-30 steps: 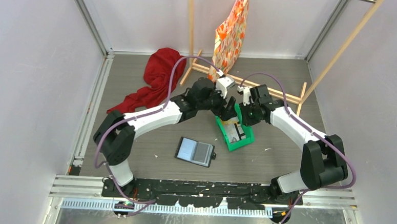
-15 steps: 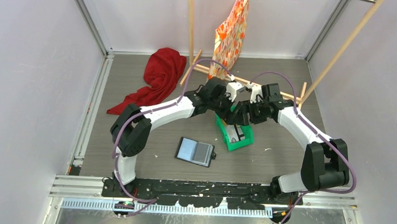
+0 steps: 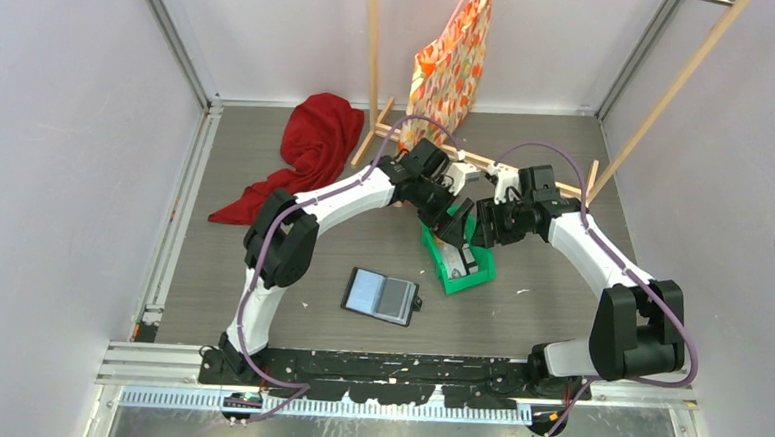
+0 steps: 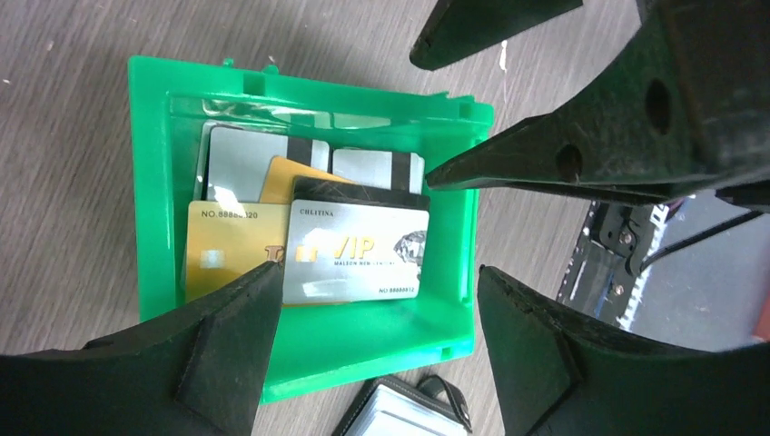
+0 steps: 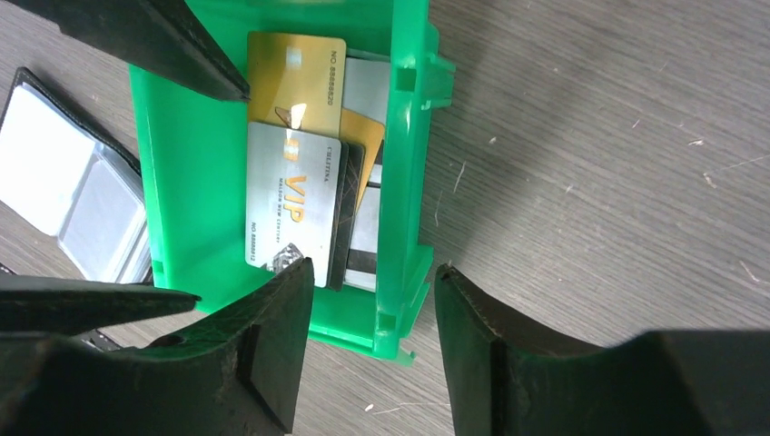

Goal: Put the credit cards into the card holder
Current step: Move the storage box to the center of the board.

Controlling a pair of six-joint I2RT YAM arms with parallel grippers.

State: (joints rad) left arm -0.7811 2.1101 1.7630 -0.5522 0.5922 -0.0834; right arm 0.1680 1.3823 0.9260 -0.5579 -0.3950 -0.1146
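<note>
Credit cards (image 4: 318,236) overlapping in green tray (image 4: 154,182), directly below left pincer (image 4: 380,277) and right pincer (image 5: 372,268), the left spread wide, the right part open.

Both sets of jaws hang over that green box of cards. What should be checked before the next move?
1. Left jaws open above the green tray: ok.
2. Right jaws open above it: ok.
3. Credit cards in the tray, silver VIP card topmost: ok.
4. Card holder lying open, pockets up: ok.
5. Clearance between the two sets of jaws: cannot tell.
6. A card gripped: not ok, none held.
</note>
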